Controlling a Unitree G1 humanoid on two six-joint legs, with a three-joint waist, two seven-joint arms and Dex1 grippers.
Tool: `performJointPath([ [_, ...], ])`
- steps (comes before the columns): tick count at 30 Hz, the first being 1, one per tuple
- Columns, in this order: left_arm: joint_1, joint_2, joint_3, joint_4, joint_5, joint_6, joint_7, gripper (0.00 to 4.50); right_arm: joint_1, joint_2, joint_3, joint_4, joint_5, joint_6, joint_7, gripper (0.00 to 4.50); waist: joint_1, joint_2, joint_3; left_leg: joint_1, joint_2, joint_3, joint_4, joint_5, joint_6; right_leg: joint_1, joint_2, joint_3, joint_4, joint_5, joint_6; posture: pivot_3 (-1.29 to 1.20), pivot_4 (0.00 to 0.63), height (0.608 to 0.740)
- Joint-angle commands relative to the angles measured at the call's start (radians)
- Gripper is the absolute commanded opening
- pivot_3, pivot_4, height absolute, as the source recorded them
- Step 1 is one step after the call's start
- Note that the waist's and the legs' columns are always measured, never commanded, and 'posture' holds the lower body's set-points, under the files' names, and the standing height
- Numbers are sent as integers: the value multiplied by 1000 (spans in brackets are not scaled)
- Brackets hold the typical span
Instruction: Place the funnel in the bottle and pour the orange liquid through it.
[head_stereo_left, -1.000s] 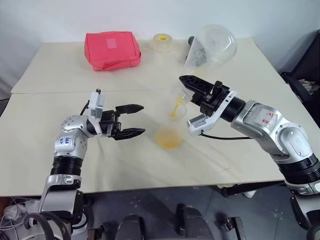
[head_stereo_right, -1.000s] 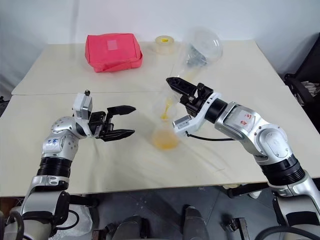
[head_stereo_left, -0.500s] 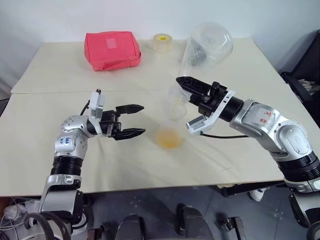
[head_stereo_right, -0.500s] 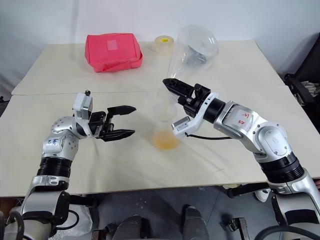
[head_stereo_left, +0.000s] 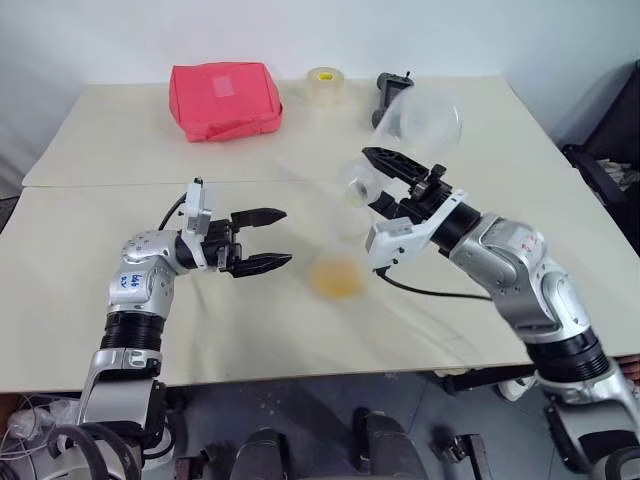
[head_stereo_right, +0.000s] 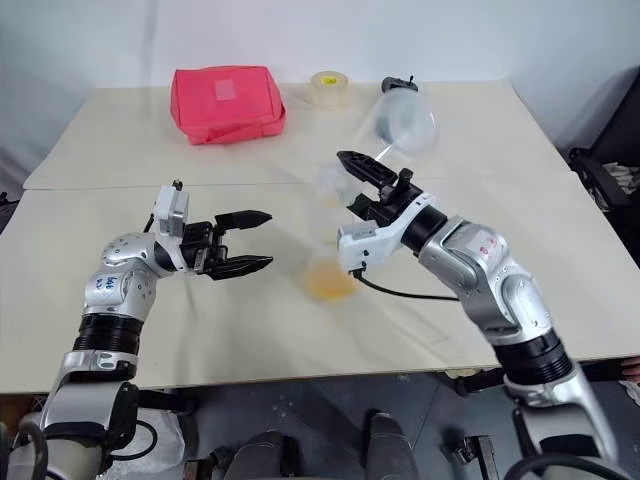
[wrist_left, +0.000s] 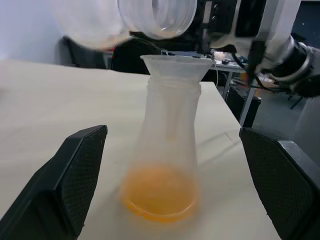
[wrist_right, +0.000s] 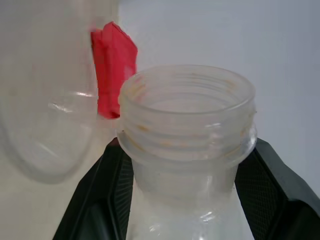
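Right gripper (head_stereo_left: 385, 178), jaws clamped on the flask (head_stereo_left: 420, 120), rolled it back to about level, pour done; left gripper (head_stereo_left: 268, 240) jaws apart beside the bottle (wrist_left: 165, 145)

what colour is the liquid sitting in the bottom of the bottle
Translucent yellow-orange liquid in the frosted bottle, clearest in the left wrist view.

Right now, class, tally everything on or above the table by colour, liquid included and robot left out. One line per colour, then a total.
Red: 1, the pouch
Clear or frosted plastic: 3, the flask, the bottle, the funnel
Orange: 1, the orange liquid in the bottle
Pale yellow: 1, the tape roll
Black: 1, a small object at the far edge
Total: 7
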Motion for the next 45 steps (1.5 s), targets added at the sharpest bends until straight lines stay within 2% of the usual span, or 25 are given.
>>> performJointPath([
  [1, -14, 9, 15, -34, 0, -6, 20, 4500, -1, 100, -133, -132, 172, 290, 49, 2425, 1, 0, 0, 0, 0, 0, 0, 0, 0, 0, 0, 0, 0, 0, 0, 0, 150, 740],
  [5, -5, 16, 18, -50, -1, 17, 44, 4500, -12, 226, -269, -191, 344, 593, 35, 2425, 1, 0, 0, 0, 0, 0, 1, 0, 0, 0, 0, 0, 2, 0, 0, 0, 150, 740],
  [11, 0, 19, 19, -57, 30, 37, 133, 4500, 6, 273, -427, -154, 504, 765, -27, 2425, 2, 0, 0, 0, 0, 0, 0, 0, 0, 0, 0, 0, 2, 0, 0, 0, 150, 740],
  [18, 17, 25, 22, -109, 29, 117, 218, 4500, 31, 295, -508, -105, 610, 774, -118, 2425, -1, 0, 0, 1, 0, 0, -1, 0, 0, 0, 0, 0, 2, 0, 0, 0, 150, 740],
  [26, 39, 43, -2, -124, 46, 119, 198, 4500, 88, 306, -546, -73, 716, 732, -165, 2425, 0, 0, 0, 2, 0, 1, -1, 0, 0, 0, 0, 0, 3, 0, 0, 0, 150, 740],
  [32, 45, 42, -1, -119, 50, 104, 198, 4500, 136, 278, -535, -80, 742, 700, -176, 4430, 1, 0, 0, 2, 0, 1, -1, 0, 0, 0, 0, 1, 2, 0, 0, 0, 150, 740],
  [42, 34, 37, -4, -109, 64, 88, 212, 4500, 113, 218, -543, -89, 785, 641, -181, 4474, 1, 0, 0, 2, 0, 1, -1, 0, 0, 0, 0, 1, 3, 0, 0, 0, 150, 740],
  [45, 40, 43, -1, -122, 55, 98, 202, 4500, 80, 175, -561, -128, 843, 639, -146, 4474, 1, 0, 0, 2, 0, 1, -1, 0, 0, 0, 0, 1, 3, 0, 0, 0, 150, 740],
])
